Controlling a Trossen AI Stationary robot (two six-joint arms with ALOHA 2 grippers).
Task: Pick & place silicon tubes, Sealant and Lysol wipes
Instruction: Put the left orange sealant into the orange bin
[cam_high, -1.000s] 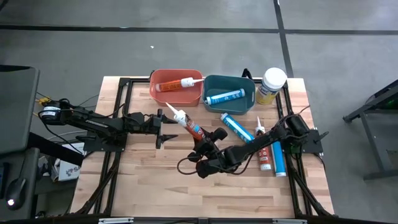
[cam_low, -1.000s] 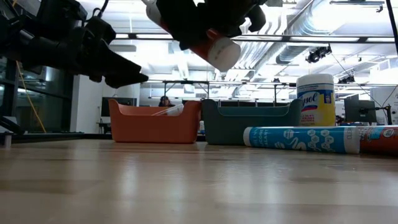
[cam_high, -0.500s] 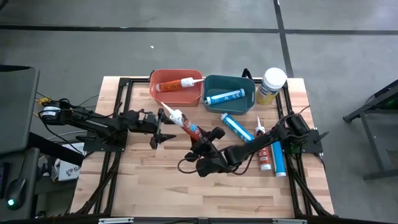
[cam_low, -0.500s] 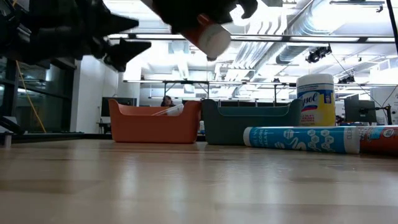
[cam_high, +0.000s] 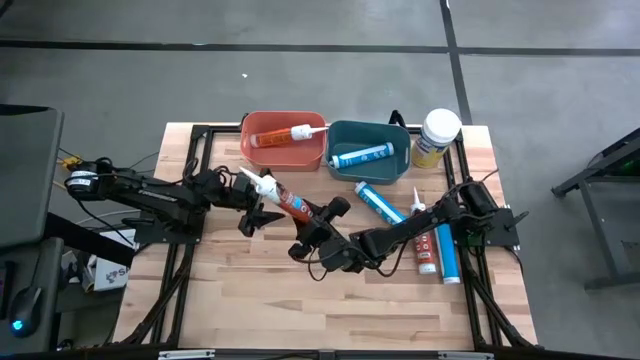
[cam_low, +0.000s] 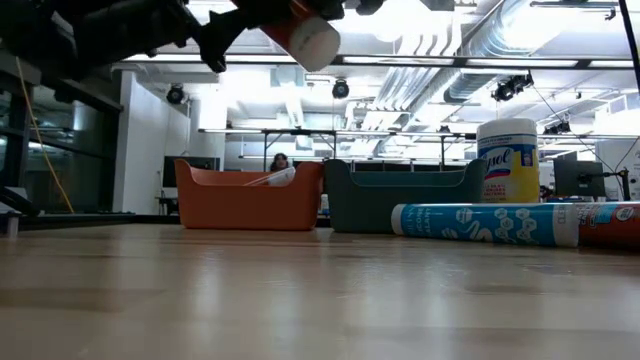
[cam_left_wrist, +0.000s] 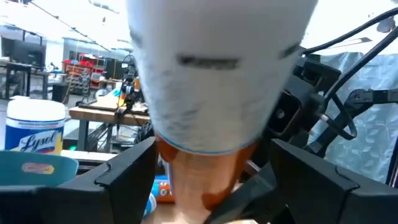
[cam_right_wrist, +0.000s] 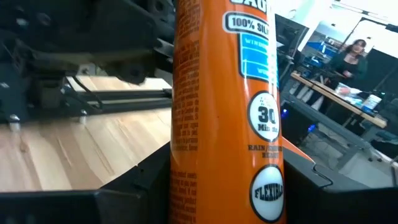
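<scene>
My right gripper (cam_high: 318, 222) is shut on an orange sealant tube (cam_high: 285, 198) with a white nozzle (cam_high: 250, 176), held above the table's middle. My left gripper (cam_high: 260, 205) is open. Its fingers stand on either side of the tube's nozzle half (cam_left_wrist: 208, 162), with a gap on each side. The Lysol wipes canister (cam_high: 436, 137) stands upright at the far right corner. It also shows in the low view (cam_low: 508, 160). My right gripper pinches the orange tube's body (cam_right_wrist: 186, 168) between its two fingers, toward the flat rear end. It comes from the table's right, and the fingers lie across the tube. The tube is lifted clear of the table, its nozzle pointing toward the far left.
An orange bin (cam_high: 262, 152) holds an orange tube and a teal bin (cam_high: 340, 133) holds a blue tube, both at the far edge. Two blue tubes (cam_high: 380, 203) (cam_high: 448, 255) and a red one (cam_high: 422, 238) lie on the right. A person (cam_low: 278, 162) is beyond the table.
My right gripper has carried the orange tube up and toward the table's left, so the nozzle now lies farther left. My left gripper has risen and come around the tube's nozzle half, its fingers open on both sides.
</scene>
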